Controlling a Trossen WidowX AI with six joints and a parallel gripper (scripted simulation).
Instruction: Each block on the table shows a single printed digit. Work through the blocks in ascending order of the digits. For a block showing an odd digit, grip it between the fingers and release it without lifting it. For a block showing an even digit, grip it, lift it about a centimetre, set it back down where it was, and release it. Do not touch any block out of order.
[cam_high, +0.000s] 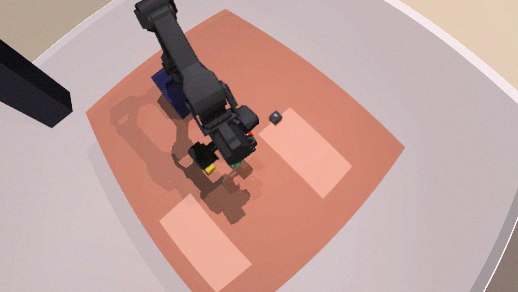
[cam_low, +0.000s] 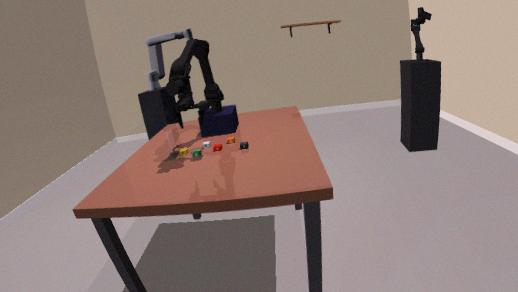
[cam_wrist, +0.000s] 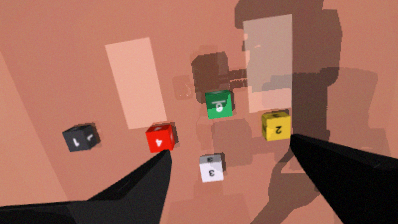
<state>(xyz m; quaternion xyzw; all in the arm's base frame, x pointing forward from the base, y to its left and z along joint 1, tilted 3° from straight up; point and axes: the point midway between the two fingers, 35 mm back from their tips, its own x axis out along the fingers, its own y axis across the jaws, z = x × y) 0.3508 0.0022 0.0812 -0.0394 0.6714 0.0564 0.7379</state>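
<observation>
While gripper (cam_wrist: 229, 148) gapes, blocks rest.

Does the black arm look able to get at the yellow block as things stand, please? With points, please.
Probably yes: the gripper (cam_wrist: 229, 148) is open and empty above the table, and nothing appears to cover the yellow block (cam_high: 210, 169) (cam_low: 183, 151) (cam_wrist: 276, 126), though it would likely need to shift sideways first.
</observation>
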